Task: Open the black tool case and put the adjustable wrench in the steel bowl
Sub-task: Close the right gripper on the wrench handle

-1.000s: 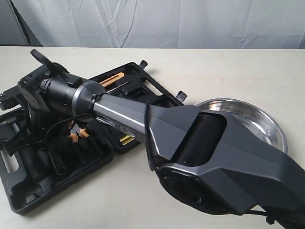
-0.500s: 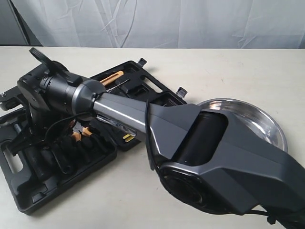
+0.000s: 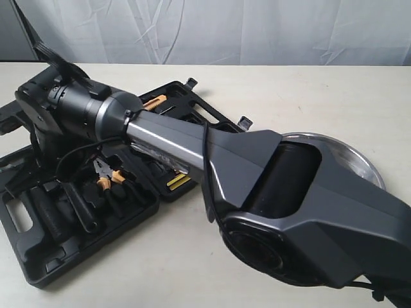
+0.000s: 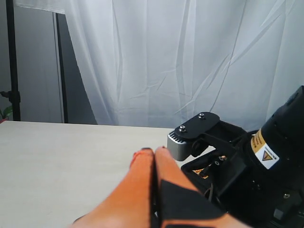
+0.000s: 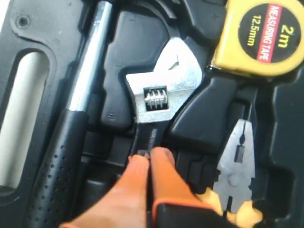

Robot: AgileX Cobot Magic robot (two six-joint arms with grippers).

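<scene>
**The right jaws were shut above the wrench inside the open case.**

The black tool case (image 3: 40,268) lay open on the left of the table (image 3: 302,96). The right gripper (image 5: 148,159) reached across to it, and its orange jaws were shut above the black handle of the adjustable wrench (image 5: 161,92). The wrench's shiny head lay in the case between a long tool with a black grip (image 5: 90,61) and the pliers (image 5: 235,164), near a yellow tape measure (image 5: 259,35). The steel bowl (image 3: 354,158) sat to the right of the case, partly hidden behind the arm. The left gripper (image 4: 153,151) hung in the air above the table, its jaws pressed shut on nothing.
</scene>
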